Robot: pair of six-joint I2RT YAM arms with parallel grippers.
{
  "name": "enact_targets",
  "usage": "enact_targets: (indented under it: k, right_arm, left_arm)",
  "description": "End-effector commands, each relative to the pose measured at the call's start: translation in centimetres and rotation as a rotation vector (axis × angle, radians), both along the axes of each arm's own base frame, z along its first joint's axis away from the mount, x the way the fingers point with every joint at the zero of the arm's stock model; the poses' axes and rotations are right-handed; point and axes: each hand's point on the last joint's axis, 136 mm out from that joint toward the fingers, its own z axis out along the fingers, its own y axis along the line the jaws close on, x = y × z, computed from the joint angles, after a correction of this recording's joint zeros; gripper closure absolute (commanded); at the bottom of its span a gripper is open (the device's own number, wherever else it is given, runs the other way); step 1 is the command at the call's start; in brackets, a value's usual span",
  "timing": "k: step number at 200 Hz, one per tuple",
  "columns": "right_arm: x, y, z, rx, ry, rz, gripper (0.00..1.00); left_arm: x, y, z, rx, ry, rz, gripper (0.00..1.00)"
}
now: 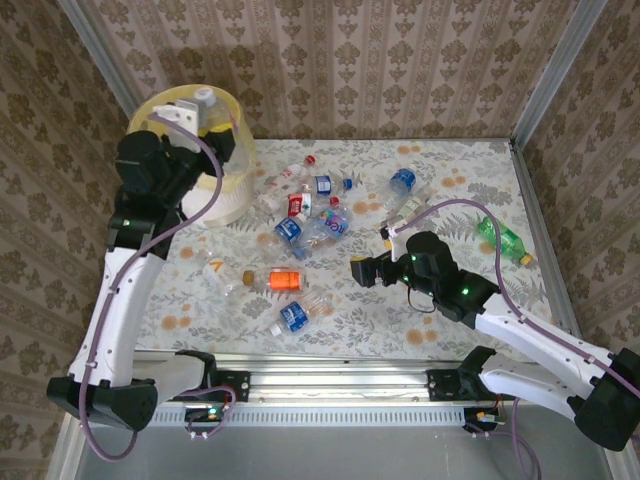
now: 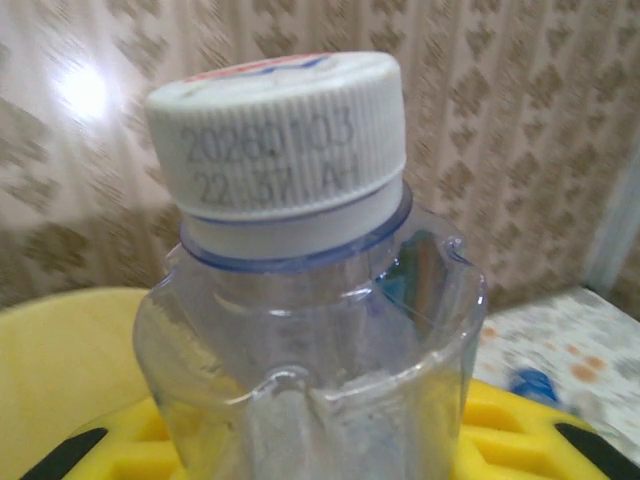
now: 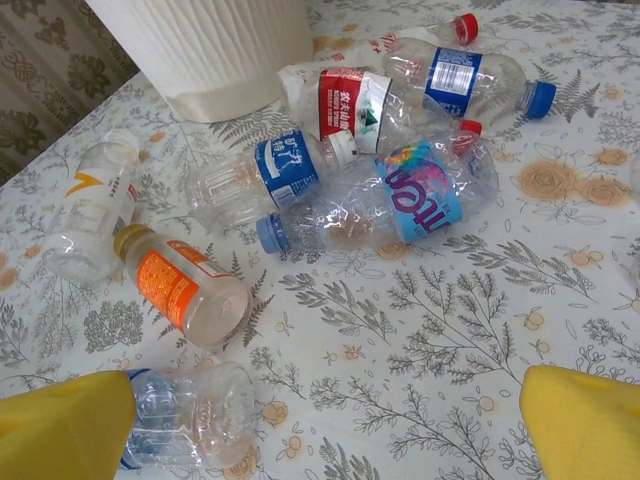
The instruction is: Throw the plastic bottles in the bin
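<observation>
My left gripper [image 1: 188, 112] hangs over the bin [image 1: 238, 160], a white bucket with a pale yellow liner, at the table's far left. It is shut on a clear plastic bottle [image 2: 300, 340] with a white ribbed cap [image 2: 280, 130], held upright between the yellow fingers [image 2: 520, 425]. Several more plastic bottles lie in a pile [image 1: 310, 215] mid-table. My right gripper [image 1: 360, 270] stands open low over the table, its fingertips [image 3: 590, 420] wide apart with bare cloth between them. A clear bottle [image 3: 190, 415] lies beside its left finger, and an orange-labelled bottle [image 3: 180, 290] lies just beyond.
A green bottle [image 1: 503, 240] lies near the right wall, a blue-labelled one [image 1: 402, 182] toward the back. The bin's ribbed base [image 3: 220, 50] stands to the left of the pile. Patterned walls close in the table [image 1: 440, 320] on three sides.
</observation>
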Motion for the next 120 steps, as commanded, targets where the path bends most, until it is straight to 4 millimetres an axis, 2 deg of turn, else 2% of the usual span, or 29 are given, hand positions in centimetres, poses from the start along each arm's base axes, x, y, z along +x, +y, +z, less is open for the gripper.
enact_targets:
  k: [1, 35, 63, 87, 120]
  right_arm:
    - [0.3, -0.9, -0.4, -0.012, 0.006, -0.048, 0.00]
    - [0.4, -1.2, -0.5, -0.013, 0.007, -0.057, 0.00]
    - [0.5, -1.3, -0.4, -0.010, 0.001, -0.060, 0.00]
    - [0.6, -1.5, -0.4, -0.011, 0.001, -0.065, 0.00]
    - [0.8, -1.6, -0.5, -0.015, 0.005, -0.067, 0.00]
  left_arm:
    - [-0.6, 2.4, 4.9, 0.057, -0.215, 0.109, 0.68]
    - [-0.6, 4.2, 7.6, 0.065, -0.404, 0.192, 0.70]
    - [-0.6, 5.6, 8.8, 0.056, -0.519, 0.253, 0.72]
    - [-0.4, 6.7, 9.0, 0.029, -0.570, 0.283, 0.74]
    - [1.5, 7.8, 8.0, 0.002, -0.517, 0.294, 0.73]
